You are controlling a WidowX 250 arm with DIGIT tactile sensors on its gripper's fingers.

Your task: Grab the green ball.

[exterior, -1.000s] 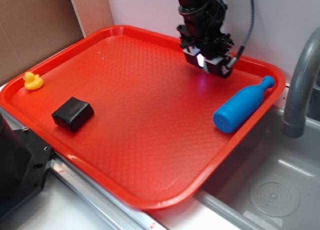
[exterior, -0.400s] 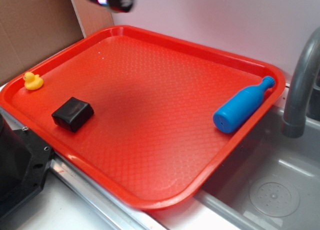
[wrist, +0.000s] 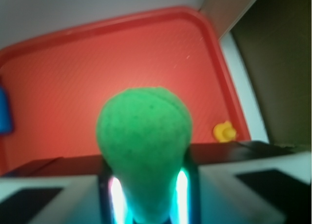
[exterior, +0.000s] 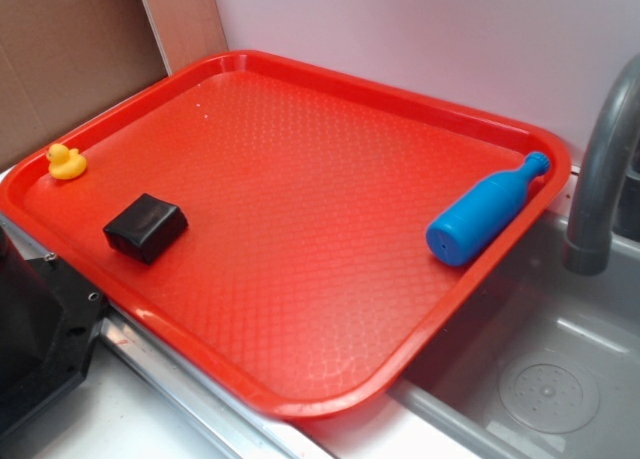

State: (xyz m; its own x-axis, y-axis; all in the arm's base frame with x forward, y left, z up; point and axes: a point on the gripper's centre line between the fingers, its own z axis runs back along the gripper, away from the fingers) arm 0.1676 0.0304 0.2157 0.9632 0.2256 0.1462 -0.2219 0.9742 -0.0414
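Now gone from the exterior view, lifted clear of the tray point(exterior: 150, 89). Clenched on the ball point(wrist: 144, 151) between lit fingers point(wrist: 181, 190), high above the desk near the duck point(wrist: 224, 132) corner. Grab looks done.

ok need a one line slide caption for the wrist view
Green ball pinched in the claw, held above the red tray with the yellow duck.
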